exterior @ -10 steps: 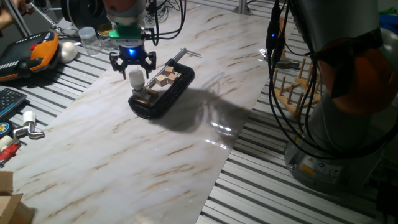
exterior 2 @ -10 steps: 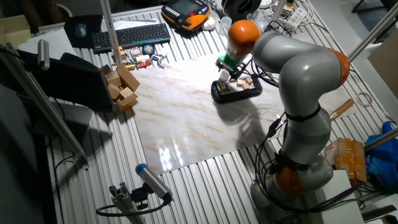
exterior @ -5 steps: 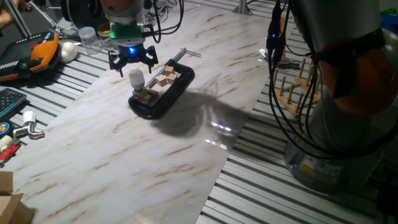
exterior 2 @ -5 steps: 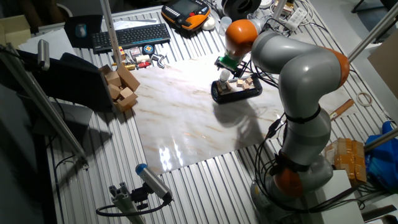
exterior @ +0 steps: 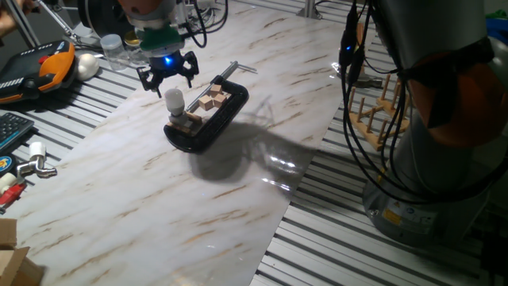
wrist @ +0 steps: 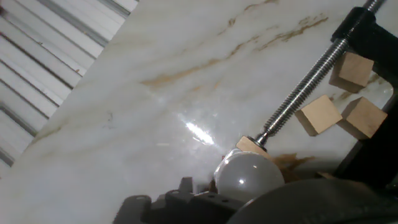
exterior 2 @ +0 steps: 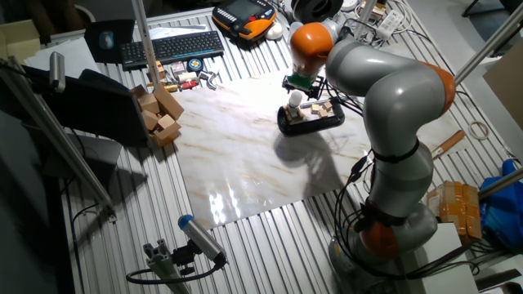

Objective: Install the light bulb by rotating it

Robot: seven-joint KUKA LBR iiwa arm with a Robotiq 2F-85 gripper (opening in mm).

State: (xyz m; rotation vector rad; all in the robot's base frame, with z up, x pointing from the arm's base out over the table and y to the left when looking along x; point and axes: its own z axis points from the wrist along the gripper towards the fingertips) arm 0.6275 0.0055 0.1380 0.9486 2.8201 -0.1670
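Raised clear of the bulb (exterior: pixel 174 100), the gripper (exterior: pixel 167 75) is held open; regrasping and another turn seem required.

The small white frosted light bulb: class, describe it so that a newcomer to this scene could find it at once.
Start at the marble-patterned board, then find the black clamp lying near its far edge. The small white frosted light bulb stands upright at the clamp's end, just below the open gripper. Unlike the tan wooden cubes beside it, it is round and white.
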